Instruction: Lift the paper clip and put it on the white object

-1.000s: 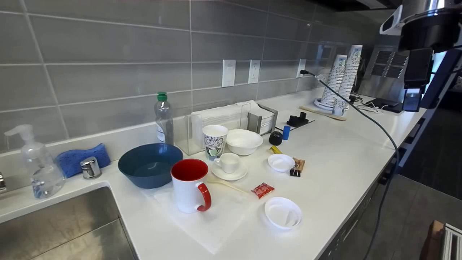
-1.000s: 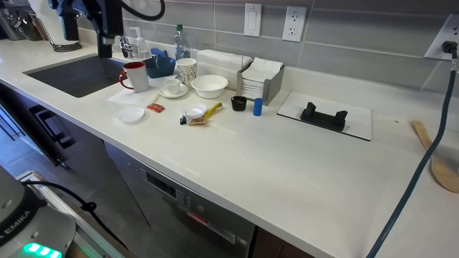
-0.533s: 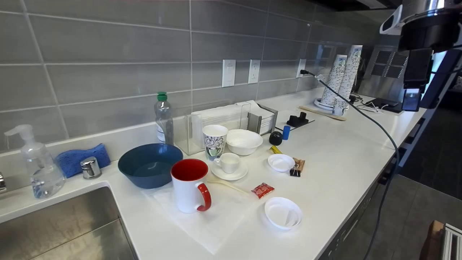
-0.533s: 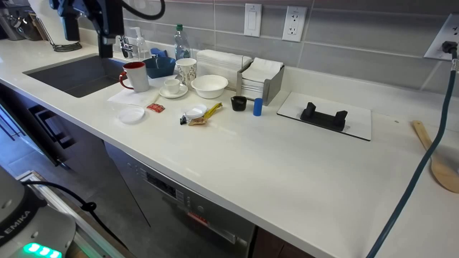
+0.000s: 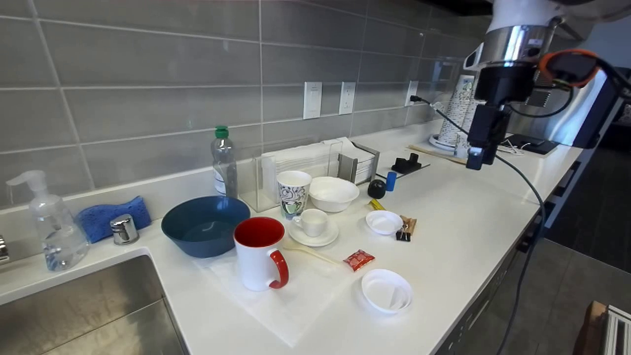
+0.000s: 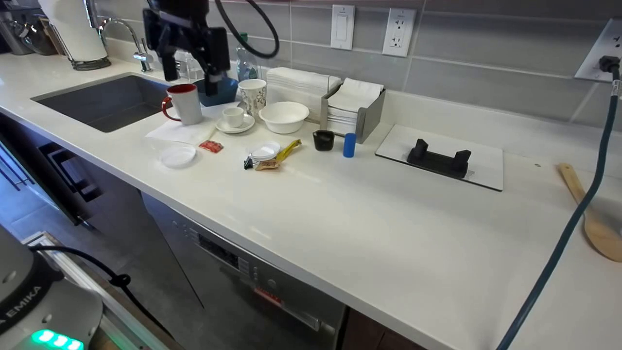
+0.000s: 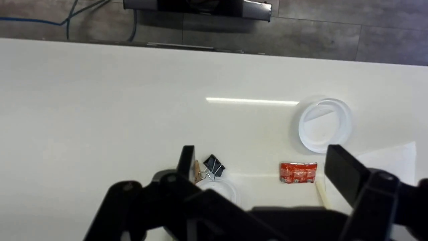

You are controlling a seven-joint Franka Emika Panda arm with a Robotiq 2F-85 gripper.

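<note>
Wrist view: nearest, the gripper [image 7: 262, 162] spreads its two fingers [image 7: 347, 179] wide apart, counter [image 7: 250, 134] showing between them.
Arm [image 5: 525, 15]: hangs from the top edge in an exterior view, wrist nearly upright, fingers pointing down, well above the counter.
Clip [image 7: 214, 165]: black, lying on the counter below, just beside the small white dish [image 7: 225, 187], which the gripper partly hides; whether they touch, cannot tell.
Red packet [image 7: 298, 172]: flat, apart from the clip.
Floor [image 7: 311, 36]: farthest, past the counter's edge.

In an exterior view, a sponge [image 5: 101, 217] lies left of a blue bowl [image 5: 204, 228], a mug [image 5: 255, 255] to its near right. A red packet [image 5: 359, 260] lies farther right.
</note>
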